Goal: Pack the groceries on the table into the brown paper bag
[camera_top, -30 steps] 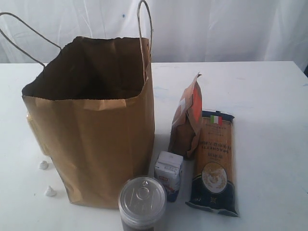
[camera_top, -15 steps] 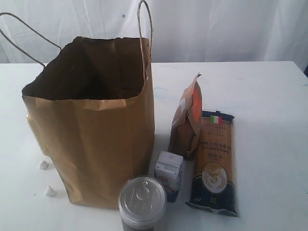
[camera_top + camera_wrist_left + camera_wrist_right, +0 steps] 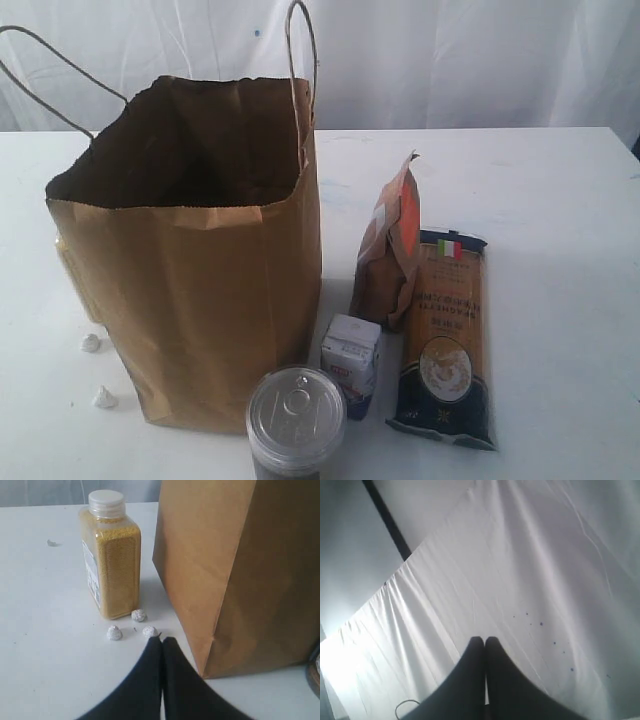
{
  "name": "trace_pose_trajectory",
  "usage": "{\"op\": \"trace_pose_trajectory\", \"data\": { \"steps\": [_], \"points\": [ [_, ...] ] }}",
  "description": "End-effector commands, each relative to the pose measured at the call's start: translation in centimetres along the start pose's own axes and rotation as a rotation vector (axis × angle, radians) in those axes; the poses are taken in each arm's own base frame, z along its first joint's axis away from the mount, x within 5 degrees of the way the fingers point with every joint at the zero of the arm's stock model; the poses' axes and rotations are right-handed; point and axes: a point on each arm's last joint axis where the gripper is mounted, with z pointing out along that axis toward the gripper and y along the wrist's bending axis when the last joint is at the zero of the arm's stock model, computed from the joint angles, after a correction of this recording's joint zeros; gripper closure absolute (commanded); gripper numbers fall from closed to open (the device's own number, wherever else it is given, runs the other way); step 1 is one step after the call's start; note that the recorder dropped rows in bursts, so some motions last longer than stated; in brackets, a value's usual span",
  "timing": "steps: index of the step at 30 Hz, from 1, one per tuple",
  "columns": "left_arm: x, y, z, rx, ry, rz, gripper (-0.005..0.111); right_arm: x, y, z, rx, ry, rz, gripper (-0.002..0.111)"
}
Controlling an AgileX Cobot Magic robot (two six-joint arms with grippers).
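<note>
The tall brown paper bag (image 3: 200, 270) stands open on the white table (image 3: 560, 210), left of centre. In front of it sits the silver-topped can (image 3: 296, 410), with the small white-blue carton (image 3: 351, 362) beside it. To the right, the brown orange-labelled pouch (image 3: 390, 250) stands upright and the dark-blue spaghetti packet (image 3: 445, 335) lies flat. The left wrist view shows the yellow-grain bottle (image 3: 111, 560) with its white cap beside the bag (image 3: 240, 570). My left gripper (image 3: 162, 640) is shut and empty, low over the table near the bag's corner. My right gripper (image 3: 485, 640) is shut, facing a white curtain. The yellow-lidded jar is out of view.
Three small foil-wrapped sweets (image 3: 114, 632) lie on the table between the bottle and my left gripper; two of these sweets (image 3: 104, 398) show left of the bag. A white curtain (image 3: 450, 60) hangs behind the table. Neither arm appears in the exterior view.
</note>
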Motion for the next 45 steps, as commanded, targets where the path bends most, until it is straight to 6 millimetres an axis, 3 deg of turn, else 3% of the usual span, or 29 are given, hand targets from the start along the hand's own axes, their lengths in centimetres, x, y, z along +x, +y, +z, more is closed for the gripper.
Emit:
{"op": "trace_pose_trajectory", "data": {
  "steps": [1, 4, 10, 17, 19, 23, 26, 32, 36, 41, 45],
  "points": [
    [0.2, 0.0, 0.0, 0.001, 0.004, -0.005, 0.107, -2.8, 2.7, 2.2, -0.103, 0.11, -0.214, 0.108],
    [0.2, 0.0, 0.0, 0.001, 0.004, -0.005, 0.107, -2.8, 3.6, 4.2, -0.164, 0.265, -0.303, 0.108],
    [0.2, 0.0, 0.0, 0.001, 0.004, -0.005, 0.107, -0.6, 3.4, 7.9, -0.252, 0.482, -0.256, 0.108],
    [0.2, 0.0, 0.0, 0.001, 0.004, -0.005, 0.107, 1.8, 2.4, 9.7, -0.289, 0.625, -0.246, 0.105],
    [0.2, 0.0, 0.0, 0.001, 0.004, -0.005, 0.107, 2.3, 2.4, 9.8, -0.338, 0.649, -0.291, 0.094],
    [0.2, 0.0, 0.0, 0.001, 0.004, -0.005, 0.107, 2.7, 2.0, 10.3, -0.323, 0.669, -0.288, 0.054],
    [0.2, 0.0, 0.0, 0.001, 0.004, -0.005, 0.107, 2.9, 1.4, 10.8, -0.271, 0.668, -0.294, 0.033],
    [0.2, 0.0, 0.0, 0.001, 0.004, -0.005, 0.107, 3.7, 0.2, 11.8, -0.217, 0.68, -0.348, 0.033],
    [0.2, 0.0, 0.0, 0.001, 0.004, -0.005, 0.107, 3.4, -0.2, 12.8, -0.179, 0.586, -0.337, 0.033],
    [0.2, 0.0, 0.0, 0.001, 0.004, -0.005, 0.107, 2.3, -3.4, 13.7, 0.153, 0.482, -0.44, 0.036],
    [0.2, 0.0, 0.0, 0.001, 0.004, -0.005, 0.107, 3.1, -5.7, 12.0, 0.418, 0.731, -0.492, 0.04]
  ]
}}
